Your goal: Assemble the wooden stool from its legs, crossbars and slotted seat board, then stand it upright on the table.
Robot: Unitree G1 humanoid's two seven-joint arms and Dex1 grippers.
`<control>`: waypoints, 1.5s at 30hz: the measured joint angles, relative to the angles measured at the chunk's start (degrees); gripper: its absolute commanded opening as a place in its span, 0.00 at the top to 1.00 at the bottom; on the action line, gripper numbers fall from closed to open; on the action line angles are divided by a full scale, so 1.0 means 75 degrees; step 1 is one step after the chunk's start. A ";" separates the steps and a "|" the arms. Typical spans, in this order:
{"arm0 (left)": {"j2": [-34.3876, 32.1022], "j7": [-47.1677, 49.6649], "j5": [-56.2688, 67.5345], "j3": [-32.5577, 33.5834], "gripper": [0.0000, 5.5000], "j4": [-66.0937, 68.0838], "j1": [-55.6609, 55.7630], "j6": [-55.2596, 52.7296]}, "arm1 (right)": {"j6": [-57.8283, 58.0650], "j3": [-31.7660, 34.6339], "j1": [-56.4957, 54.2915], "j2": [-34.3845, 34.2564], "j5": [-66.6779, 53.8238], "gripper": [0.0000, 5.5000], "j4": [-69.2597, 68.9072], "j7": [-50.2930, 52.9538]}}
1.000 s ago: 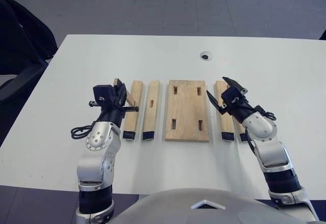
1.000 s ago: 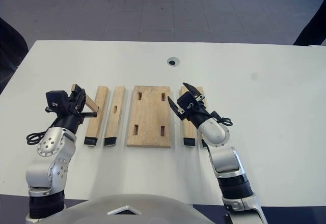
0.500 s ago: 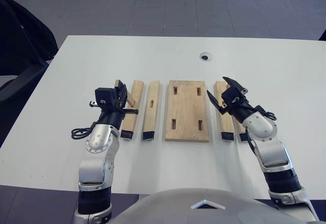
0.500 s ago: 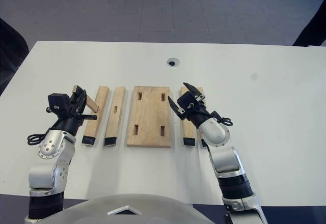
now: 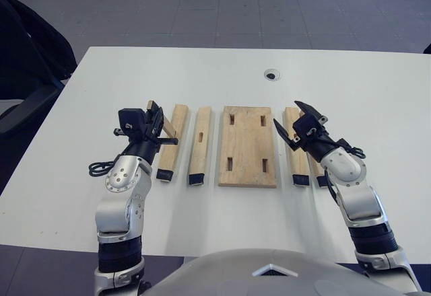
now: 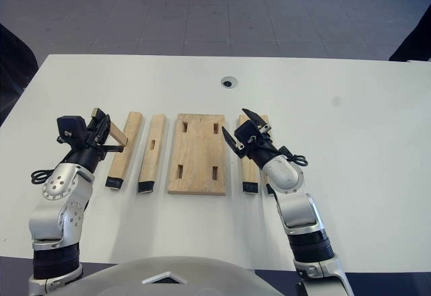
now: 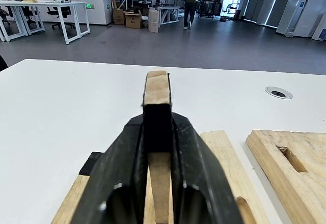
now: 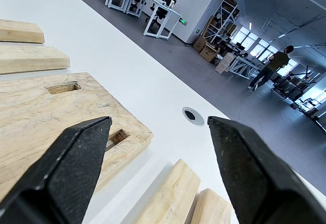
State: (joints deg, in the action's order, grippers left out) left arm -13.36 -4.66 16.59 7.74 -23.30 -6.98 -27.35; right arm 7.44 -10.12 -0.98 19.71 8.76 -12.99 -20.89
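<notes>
While the left gripper (image 5: 156,118) clamped a crossbar (image 5: 170,129) beside the left legs (image 5: 199,141), the right gripper (image 5: 286,113) hung spread over the right legs (image 5: 298,168). Only that crossbar and the outer left leg looked joined; the board (image 5: 247,146) lay flat between the leg pairs.

Pale wood seat board (image 5: 247,146), black-capped pale legs (image 5: 196,156), white table (image 5: 377,87).
</notes>
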 measured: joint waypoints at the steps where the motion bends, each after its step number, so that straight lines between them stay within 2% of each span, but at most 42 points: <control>1: -0.0001 0.0001 0.0000 0.0000 0.85 -0.0008 0.0002 -0.0012 | 0.0000 0.0000 0.0000 0.0000 0.0000 0.37 0.0000 0.0000; 4: 0.0008 0.0016 -0.0182 -0.0167 0.76 0.0381 -0.0271 -0.0442 | 0.0008 0.0002 -0.0002 0.0003 0.0000 0.37 -0.0003 0.0000; 12: 0.0008 0.0129 -0.0521 -0.0021 0.56 -0.0135 -0.0050 0.0026 | 0.0038 -0.0010 0.0041 -0.0002 0.0001 0.37 -0.0008 -0.0002; 16: 0.0024 0.0127 -0.0422 0.0002 0.44 -0.1002 -0.0172 -0.0346 | 0.0043 -0.0009 0.0043 -0.0002 0.0001 0.37 -0.0023 -0.0005; 18: -0.0140 0.0130 -0.0232 0.0301 0.39 -0.1579 0.0107 -0.0775 | 0.0043 -0.0009 0.0052 -0.0001 0.0001 0.37 -0.0047 -0.0006; 23: -0.0726 0.0243 0.0527 0.1467 0.39 -0.2751 0.1491 -0.2445 | 0.0052 -0.0009 0.0066 -0.0002 0.0001 0.37 -0.0058 -0.0004; 25: -0.0744 0.0391 0.0917 0.1810 0.44 -0.2682 0.2190 -0.3069 | 0.0059 -0.0007 0.0077 -0.0007 0.0001 0.37 -0.0069 0.0003; 28: -0.0725 0.0439 0.1218 0.1943 0.44 -0.1829 0.3169 -0.3456 | 0.0099 -0.0020 0.0088 -0.0083 0.0005 0.37 -0.0076 0.0032; 35: -0.0355 0.0376 0.1359 0.1729 0.44 -0.0284 0.3460 -0.3438 | 0.0110 -0.0041 0.0077 -0.0111 0.0009 0.37 -0.0068 0.0059; 41: -0.0228 0.0379 0.1345 0.1758 0.44 -0.0003 0.3392 -0.3165 | 0.0111 -0.0041 0.0077 -0.0113 0.0009 0.37 -0.0069 0.0063; 45: -0.0222 0.0441 0.1376 0.1861 0.44 -0.0024 0.4065 -0.2708 | 0.0111 -0.0044 0.0077 -0.0112 0.0012 0.37 -0.0069 0.0065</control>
State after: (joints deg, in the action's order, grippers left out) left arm -15.02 -1.35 26.91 21.70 -23.48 23.50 -47.66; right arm 8.26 -10.45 -0.40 18.87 8.84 -13.51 -20.41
